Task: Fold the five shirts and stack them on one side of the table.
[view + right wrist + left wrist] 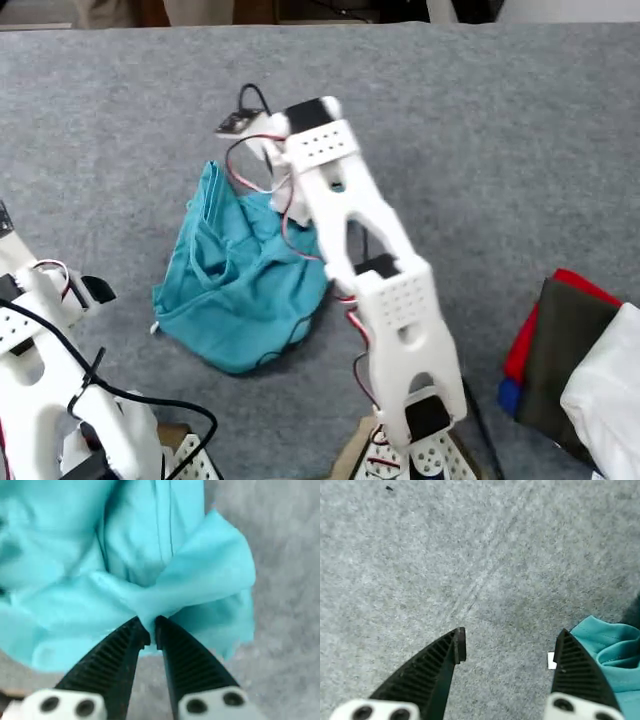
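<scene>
Teal shirt (150, 555) pinched in right gripper (150, 630); left gripper (511, 635) wide; white tag (551, 660) unreadable.

High view overhead, wrist views close-up — all share teal shirt (240, 290)

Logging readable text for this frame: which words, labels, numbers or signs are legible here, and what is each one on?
None: no word, number or sign can be read in any view.
White tag at the edge of the teal shirt: too small to tell whether it carries any print.
</scene>
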